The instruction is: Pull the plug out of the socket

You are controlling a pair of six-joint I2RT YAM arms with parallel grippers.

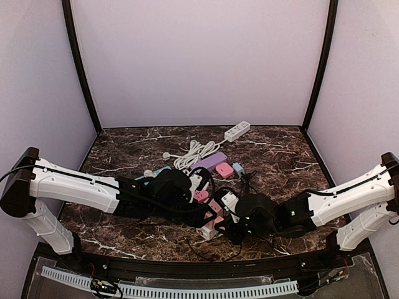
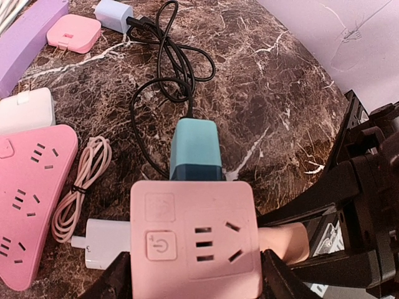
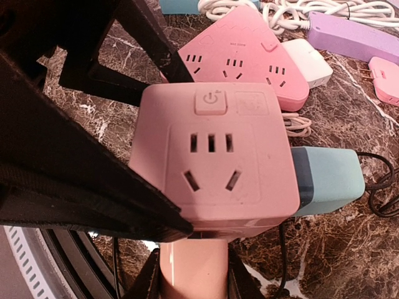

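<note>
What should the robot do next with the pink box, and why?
Probably the right gripper should pull gently straight back from the pink box. It is shut on the pink plug stuck in the box's side, and the left gripper clamps the box, so the box should stay put.

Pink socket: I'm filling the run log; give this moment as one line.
socket: held by left fingers | pink stub: clamped by right fingers | teal plug: seated in socket
</note>
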